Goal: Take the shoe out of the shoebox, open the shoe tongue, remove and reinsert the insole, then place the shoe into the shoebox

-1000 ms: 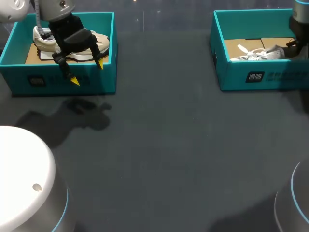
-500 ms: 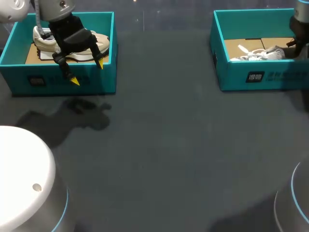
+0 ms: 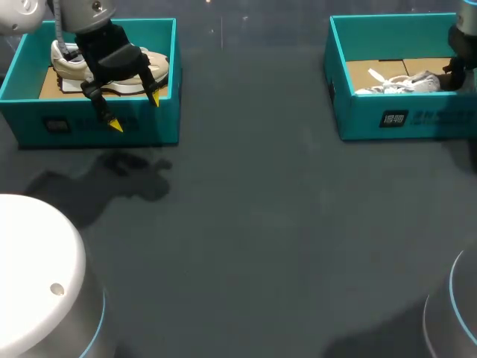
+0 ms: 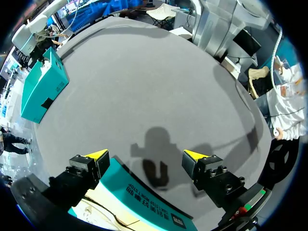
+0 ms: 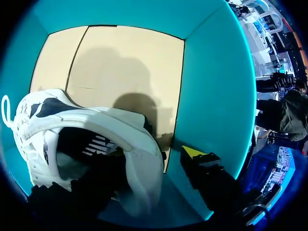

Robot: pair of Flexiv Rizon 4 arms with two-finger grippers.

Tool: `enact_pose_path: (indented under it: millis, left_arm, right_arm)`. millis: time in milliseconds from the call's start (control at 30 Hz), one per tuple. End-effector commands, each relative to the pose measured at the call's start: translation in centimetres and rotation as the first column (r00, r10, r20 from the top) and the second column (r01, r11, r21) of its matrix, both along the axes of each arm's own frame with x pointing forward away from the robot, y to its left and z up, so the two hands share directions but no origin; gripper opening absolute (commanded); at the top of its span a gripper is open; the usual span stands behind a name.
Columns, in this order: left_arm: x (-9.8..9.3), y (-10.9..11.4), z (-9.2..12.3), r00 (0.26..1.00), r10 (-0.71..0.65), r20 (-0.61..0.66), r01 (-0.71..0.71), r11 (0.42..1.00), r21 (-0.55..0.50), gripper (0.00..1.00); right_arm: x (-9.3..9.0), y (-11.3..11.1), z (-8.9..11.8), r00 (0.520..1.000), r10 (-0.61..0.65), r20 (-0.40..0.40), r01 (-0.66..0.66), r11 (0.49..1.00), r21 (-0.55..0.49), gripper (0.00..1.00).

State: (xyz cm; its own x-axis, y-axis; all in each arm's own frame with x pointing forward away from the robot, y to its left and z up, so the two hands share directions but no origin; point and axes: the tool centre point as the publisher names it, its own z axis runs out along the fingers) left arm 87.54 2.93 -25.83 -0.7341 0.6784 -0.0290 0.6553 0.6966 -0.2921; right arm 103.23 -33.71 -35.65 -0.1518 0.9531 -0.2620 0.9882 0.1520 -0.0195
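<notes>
Showing wrist-side only, right tool sits at white shoe (grip unclear); left tool hangs released.

Only the right arm has stirred, and barely; over the last second it has edged outward, toward the desk's right side; its hand, down in the right box at the heel of the white shoe, has gone that way with it; the heel seems to have risen a shade and turned slightly after the hand, though the shift is too small to be sure.
</notes>
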Motion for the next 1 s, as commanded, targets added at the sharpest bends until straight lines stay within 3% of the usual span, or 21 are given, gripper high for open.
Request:
enact_pose_path:
  millis: [33,233,367,600,867,1000]
  left_arm:
    - [0.0,0.1,0.0,1.0,0.0,0.001,0.0,1.0,0.001,1.0]
    - [0.0,0.1,0.0,1.0,0.0,0.001,0.0,1.0,0.001,1.0]
    - [0.0,0.1,0.0,1.0,0.0,0.001,0.0,1.0,0.001,1.0]
    - [0.0,0.1,0.0,1.0,0.0,0.001,0.0,1.0,0.001,1.0]
    - [0.0,0.1,0.0,1.0,0.0,0.001,0.0,1.0,0.001,1.0]
    - [0.0,0.1,0.0,1.0,0.0,0.001,0.0,1.0,0.001,1.0]
  right_arm:
    - [-0.5,0.2,1.1,1.0,-0.019,0.012,0.019,1.0,-0.009,0.85]
    - [-0.5,0.6,3.8,0.997,-0.061,0.044,0.061,0.998,0.001,1.0]
    - [-0.5,1.3,6.2,0.992,-0.078,0.096,0.075,0.997,0.029,1.0]
    - [-1.5,3.3,10.5,0.988,-0.119,0.103,0.108,0.989,0.103,1.0]
    - [-3.1,6.2,15.1,0.991,-0.073,0.111,0.065,0.995,0.079,1.0]
    - [-4.1,7.2,16.5,0.991,-0.051,0.125,0.039,0.995,0.096,1.0]
